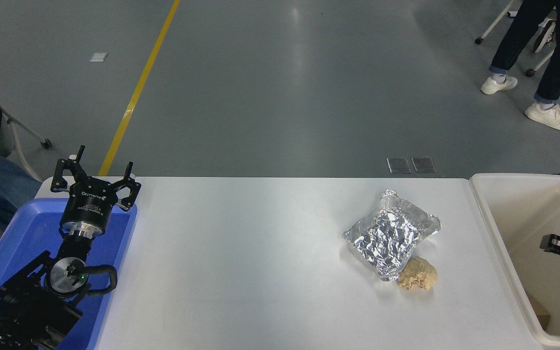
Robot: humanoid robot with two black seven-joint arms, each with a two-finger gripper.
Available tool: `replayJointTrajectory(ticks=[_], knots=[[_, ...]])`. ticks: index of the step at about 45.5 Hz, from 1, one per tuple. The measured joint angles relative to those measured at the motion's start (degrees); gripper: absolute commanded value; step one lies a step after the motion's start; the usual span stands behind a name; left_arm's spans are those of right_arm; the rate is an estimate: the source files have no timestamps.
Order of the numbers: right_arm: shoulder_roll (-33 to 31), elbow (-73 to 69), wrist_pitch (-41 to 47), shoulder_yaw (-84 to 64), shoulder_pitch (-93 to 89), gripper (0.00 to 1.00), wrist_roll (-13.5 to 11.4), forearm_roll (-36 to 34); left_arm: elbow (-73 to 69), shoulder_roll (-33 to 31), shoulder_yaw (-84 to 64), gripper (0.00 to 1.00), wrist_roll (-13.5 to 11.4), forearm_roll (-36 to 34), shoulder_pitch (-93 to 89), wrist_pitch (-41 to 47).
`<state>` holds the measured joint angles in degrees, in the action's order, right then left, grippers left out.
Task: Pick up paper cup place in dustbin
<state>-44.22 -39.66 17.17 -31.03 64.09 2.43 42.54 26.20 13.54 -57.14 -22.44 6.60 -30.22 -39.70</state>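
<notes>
Black right gripper (554,242), mostly cut off, over dustbin (503,233).

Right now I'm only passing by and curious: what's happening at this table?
The robot's right claw hangs over the open dustbin at the table's right end; only its tip shows, so its grip can't be judged. No paper cup is visible, neither on the table nor in the part of the bin that shows. A foil packet and a crumpled paper ball lie touching on the white table. The left claw sits open, parked over the blue tray.
</notes>
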Motion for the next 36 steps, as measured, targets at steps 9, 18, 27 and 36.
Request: replayJointTrajectory(ticks=[9,18,27,36], knots=[[-1.1,-17.8,6.9,-13.5,22.0,1.00,0.1,-3.9,0.0,0.0,0.0,1.00,0.1,0.0,0.0,-0.1],[2.8,-31.7,16.3,-22.2,39.3,1.00,0.0,-12.0,0.0,0.0,0.0,1.00,0.1,0.0,0.0,-0.2],[11.3,-39.8,23.4,-25.7,51.5,1.00,-0.1,-23.0,0.0,0.0,0.0,1.00,-0.1,0.1,0.1,0.0],[20.5,-43.3,26.1,-25.7,58.5,1.00,-0.1,-30.7,0.0,0.0,-0.1,1.00,-0.1,0.1,0.1,0.1]])
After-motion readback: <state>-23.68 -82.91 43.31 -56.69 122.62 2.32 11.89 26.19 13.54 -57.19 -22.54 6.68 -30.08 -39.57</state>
